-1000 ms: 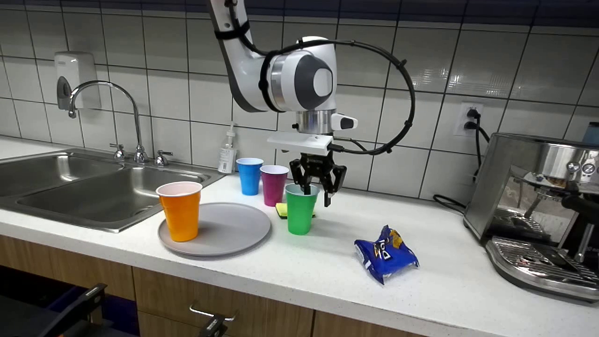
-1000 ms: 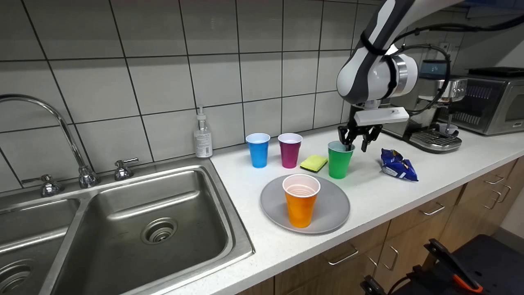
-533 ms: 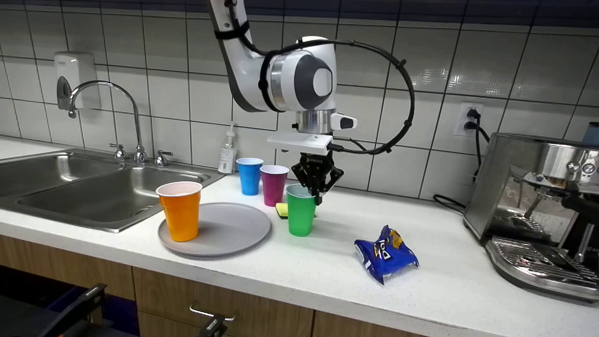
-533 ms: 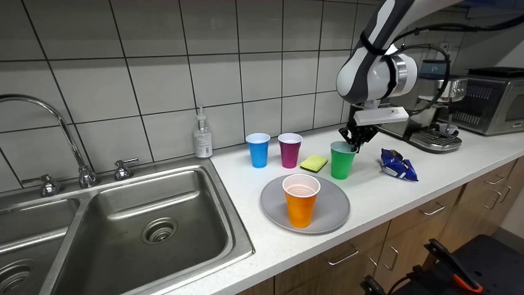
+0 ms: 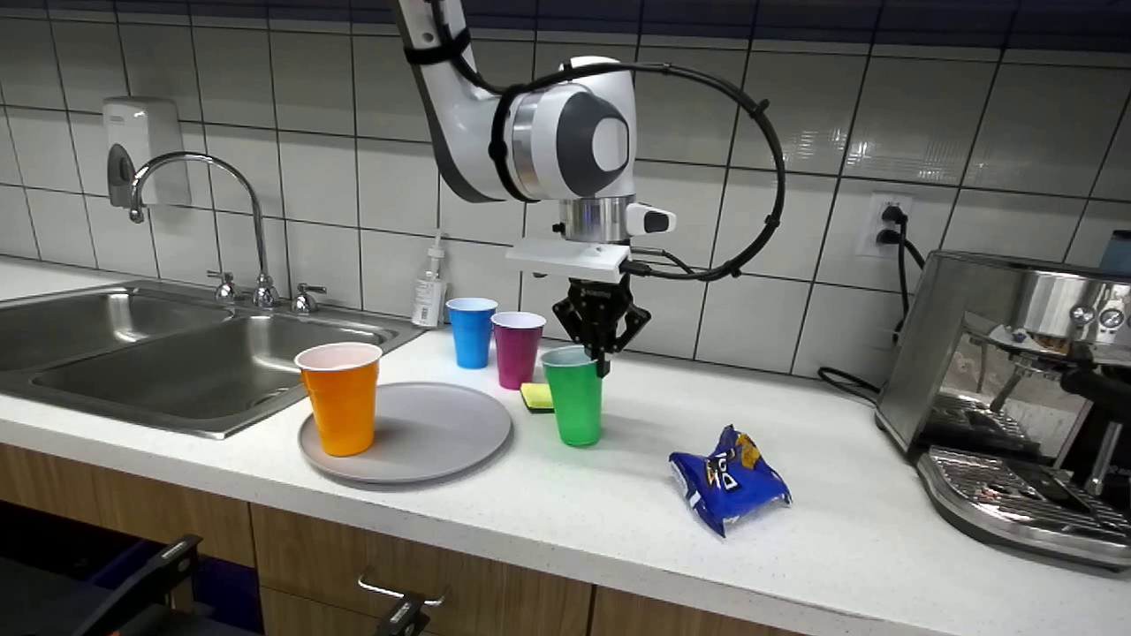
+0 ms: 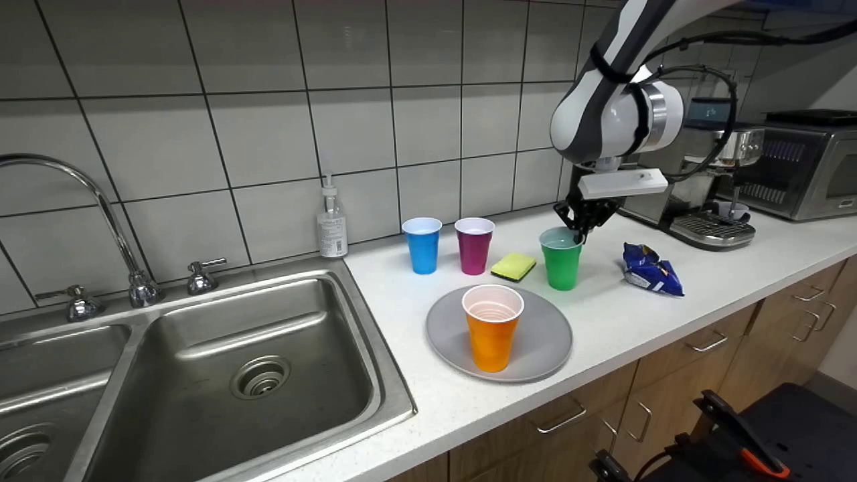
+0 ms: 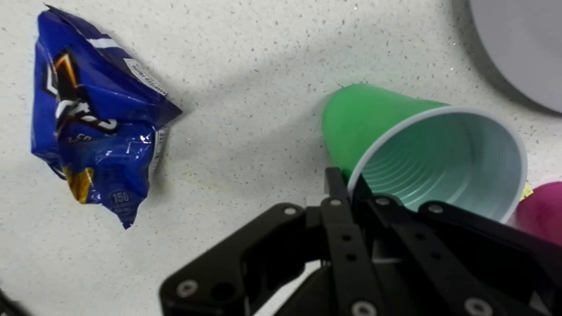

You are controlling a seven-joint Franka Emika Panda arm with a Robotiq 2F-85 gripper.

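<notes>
My gripper [image 7: 349, 185] is shut on the rim of a green cup [image 7: 369, 120], one finger inside the cup and the other outside. In an exterior view the gripper [image 5: 602, 367] grips the cup's [image 5: 576, 402] edge from above. The cup tilts a little, and whether its base still touches the counter I cannot tell. A yellow sponge [image 6: 513, 266] with a dark underside lies beside it. A blue chip bag [image 7: 99, 114] rests on the counter a short way off. Behind the sponge stand a magenta cup [image 6: 474, 248] and a blue cup [image 6: 422, 248].
An orange cup [image 5: 340, 402] stands on a grey plate [image 5: 451, 433] near the counter's front edge. A steel sink [image 6: 395, 395] with a faucet [image 5: 259, 221] adjoins the counter. A pump bottle [image 6: 332, 227] is by the wall; an espresso machine [image 5: 963, 309] occupies the far end.
The fingers have closed on the green cup's rim. The arm has risen slightly, and the cup has shifted and tipped, its base swinging sideways.
</notes>
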